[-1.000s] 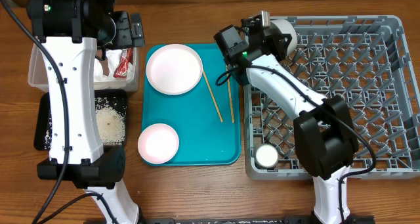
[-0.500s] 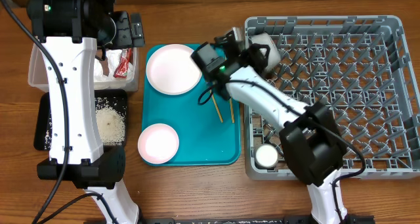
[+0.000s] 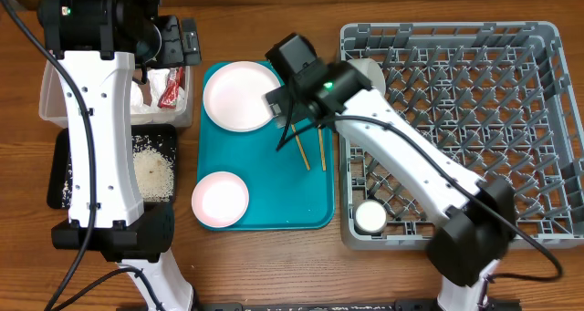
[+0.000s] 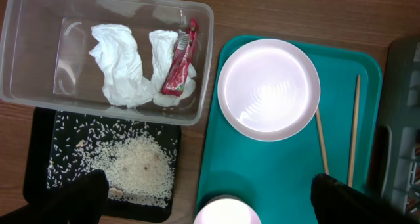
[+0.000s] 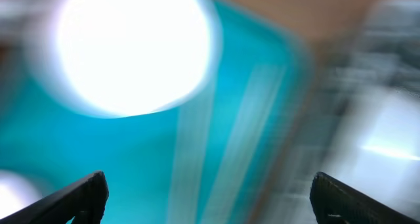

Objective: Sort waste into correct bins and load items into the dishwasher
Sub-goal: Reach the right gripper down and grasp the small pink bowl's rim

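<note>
Over the teal tray (image 3: 274,192), near the 2 chopsticks (image 4: 353,129), the R gripper (image 5: 210,198) hangs with jaws wide apart and nothing in them. Its wrist view is blurred. Prob. next step is picking up the sticks.

To do it well: come down straight and set the jaws across a stick near its middle, so it won't tip. They're thin and lie flat on the tray, so the tips need to reach the tray surface, then close fully. They lie just apart, angled, so 1 at a time looks safer. In the rack (image 3: 511,119), watch they don't slip through the lattice.

L gripper (image 4: 210,201) hovers over the bins, jaws apart, empty.

Contents:
- Tub (image 4: 26,66): 2 napkins (image 4: 121,66) and a wrapper (image 4: 178,63).
- Black tray (image 4: 39,171): rice (image 4: 134,168).
- Teal tray: big plate (image 3: 242,95), small plate (image 3: 220,199), both sticks.
- Rack: cup (image 3: 370,217) in the near-left corner. There's sth pale at the far-left corner, mostly hidden by the arm.
</note>
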Tool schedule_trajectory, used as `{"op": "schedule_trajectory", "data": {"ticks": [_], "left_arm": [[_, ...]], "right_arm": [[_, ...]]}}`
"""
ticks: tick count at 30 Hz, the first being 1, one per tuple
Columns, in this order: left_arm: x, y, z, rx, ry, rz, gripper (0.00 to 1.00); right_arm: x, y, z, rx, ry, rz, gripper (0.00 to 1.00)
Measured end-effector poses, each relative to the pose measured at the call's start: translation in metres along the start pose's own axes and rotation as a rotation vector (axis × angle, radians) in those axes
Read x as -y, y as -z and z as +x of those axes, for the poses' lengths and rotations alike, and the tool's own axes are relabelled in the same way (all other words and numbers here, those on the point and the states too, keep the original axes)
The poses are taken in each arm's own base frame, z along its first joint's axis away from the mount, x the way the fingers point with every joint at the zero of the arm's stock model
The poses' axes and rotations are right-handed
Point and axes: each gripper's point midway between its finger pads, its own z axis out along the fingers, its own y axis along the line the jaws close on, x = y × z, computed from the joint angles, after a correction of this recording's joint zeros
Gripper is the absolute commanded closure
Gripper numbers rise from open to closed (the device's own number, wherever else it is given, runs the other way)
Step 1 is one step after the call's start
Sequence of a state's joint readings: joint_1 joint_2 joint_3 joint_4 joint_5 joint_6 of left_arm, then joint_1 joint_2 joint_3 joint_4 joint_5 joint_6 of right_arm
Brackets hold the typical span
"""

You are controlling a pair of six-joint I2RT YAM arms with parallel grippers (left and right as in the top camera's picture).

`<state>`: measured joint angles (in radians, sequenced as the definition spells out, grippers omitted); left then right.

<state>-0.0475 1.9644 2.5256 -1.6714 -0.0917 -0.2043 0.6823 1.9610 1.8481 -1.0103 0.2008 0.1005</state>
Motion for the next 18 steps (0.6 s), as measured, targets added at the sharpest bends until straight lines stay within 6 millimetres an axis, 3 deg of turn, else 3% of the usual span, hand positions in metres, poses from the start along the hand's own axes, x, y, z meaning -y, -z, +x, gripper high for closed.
{"op": "schedule_trajectory", "data": {"ticks": [3, 6, 12, 16, 18], "left_arm": [[0.0, 0.0, 0.0, 0.0, 0.0, 0.0, 0.0], [0.0, 0.0, 0.0, 0.0, 0.0, 0.0, 0.0], [0.0, 0.0, 0.0, 0.0, 0.0, 0.0, 0.0], [0.0, 0.0, 0.0, 0.0, 0.0, 0.0, 0.0], [0.0, 0.0, 0.0, 0.0, 0.0, 0.0, 0.0]], "right_arm": [[-0.051, 0.021, 0.001, -0.015, -0.023, -0.306, 0.12], [-0.085, 0.021, 0.01, -0.047, -0.058, -0.46, 0.23], [-0.137, -0.019, 0.068, -0.203, -0.186, -0.523, 0.37], [-0.154, -0.038, 0.107, -0.309, -0.26, -0.496, 0.45], [-0.157, -0.045, 0.115, -0.341, -0.294, -0.483, 0.51]]}}
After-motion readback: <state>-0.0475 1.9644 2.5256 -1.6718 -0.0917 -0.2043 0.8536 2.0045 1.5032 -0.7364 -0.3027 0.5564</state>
